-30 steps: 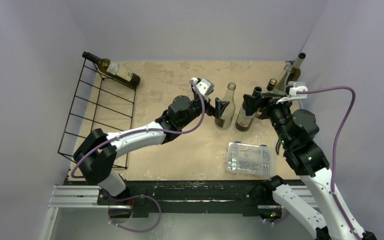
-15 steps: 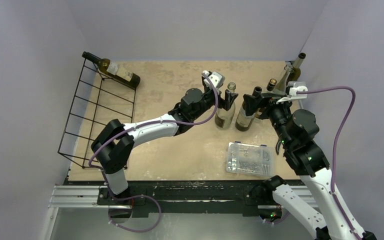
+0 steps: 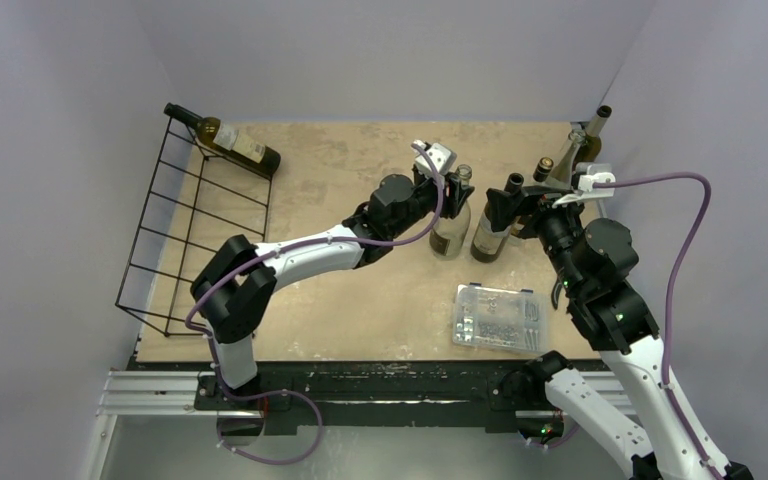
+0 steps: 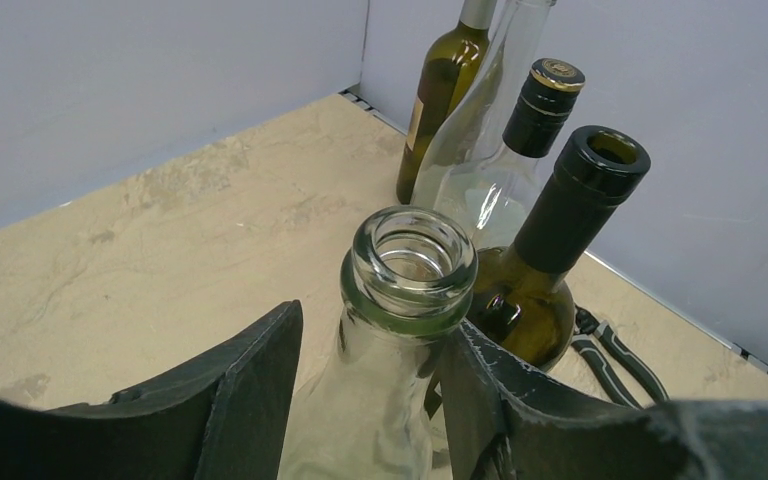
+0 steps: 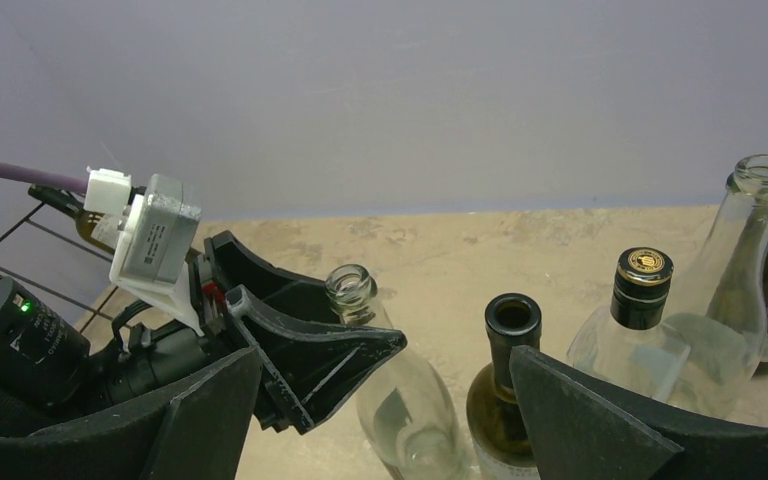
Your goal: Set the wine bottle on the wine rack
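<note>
A clear empty wine bottle (image 3: 451, 225) stands upright mid-table; the left wrist view looks down on its open mouth (image 4: 412, 262). My left gripper (image 3: 454, 188) straddles its neck just below the lip. The right finger (image 4: 480, 390) touches the glass, while a gap remains beside the left finger (image 4: 245, 390), so the jaws are still open. My right gripper (image 3: 512, 205) stands wide open close to the right, with a dark green bottle (image 3: 489, 236) beyond the tip of one finger. The black wire wine rack (image 3: 185, 225) stands at the far left with one labelled bottle (image 3: 232, 143) lying on its top end.
Several more bottles (image 3: 572, 152) stand in the back right corner. A clear plastic box (image 3: 500, 317) of small parts lies near the front right. Pliers (image 4: 610, 350) lie on the table beside the plastic box. Walls close the table on three sides.
My left arm reached right and set its fingers round the clear bottle's neck, and the jaws have narrowed. The right arm has not moved.
</note>
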You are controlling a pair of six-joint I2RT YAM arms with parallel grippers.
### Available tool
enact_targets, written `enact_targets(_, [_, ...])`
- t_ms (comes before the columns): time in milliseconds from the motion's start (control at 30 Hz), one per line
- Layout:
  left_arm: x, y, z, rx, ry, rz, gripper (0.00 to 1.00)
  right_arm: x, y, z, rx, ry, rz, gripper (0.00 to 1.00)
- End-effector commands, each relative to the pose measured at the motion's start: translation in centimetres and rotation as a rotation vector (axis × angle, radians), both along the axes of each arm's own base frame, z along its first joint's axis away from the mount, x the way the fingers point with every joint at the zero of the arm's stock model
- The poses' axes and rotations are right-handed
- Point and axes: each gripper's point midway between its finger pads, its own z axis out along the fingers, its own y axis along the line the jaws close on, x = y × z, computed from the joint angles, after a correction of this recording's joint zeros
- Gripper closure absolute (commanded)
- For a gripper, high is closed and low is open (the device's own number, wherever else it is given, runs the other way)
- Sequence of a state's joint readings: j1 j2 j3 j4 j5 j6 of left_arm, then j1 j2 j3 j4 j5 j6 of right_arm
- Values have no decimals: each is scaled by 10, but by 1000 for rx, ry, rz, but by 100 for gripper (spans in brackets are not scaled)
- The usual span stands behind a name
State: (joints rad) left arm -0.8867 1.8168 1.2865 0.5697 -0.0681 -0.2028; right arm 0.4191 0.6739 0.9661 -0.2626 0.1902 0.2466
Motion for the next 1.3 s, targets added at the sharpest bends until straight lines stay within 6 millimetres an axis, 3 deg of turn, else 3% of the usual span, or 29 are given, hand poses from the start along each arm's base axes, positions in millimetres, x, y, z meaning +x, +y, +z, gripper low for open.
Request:
enact_targets(0, [-1, -5, 19, -37, -18, -6, 50, -2, 2, 10, 16, -32, 14, 1])
enact_targets(200, [0, -8, 19, -39, -7, -10, 56, -2, 3, 10, 18, -33, 15, 1])
enact_targets(367, [1, -8, 20, -25, 10, -3, 80, -3, 2, 11, 17, -35, 13, 1])
enact_targets(533, [3, 1, 26, -31, 31, 37, 87, -4, 0, 10, 17, -34, 8, 1])
enact_targets(633, [5, 7, 27, -32, 49, 68, 100, -5, -3, 12, 16, -39, -4, 1])
enact_targets(900, [7, 25, 37, -70, 115, 159, 100, -7, -4, 11, 15, -40, -8, 1])
enact_targets(1267, [12, 70, 42, -156, 249, 246, 100, -6, -4, 9, 15, -35, -10, 1])
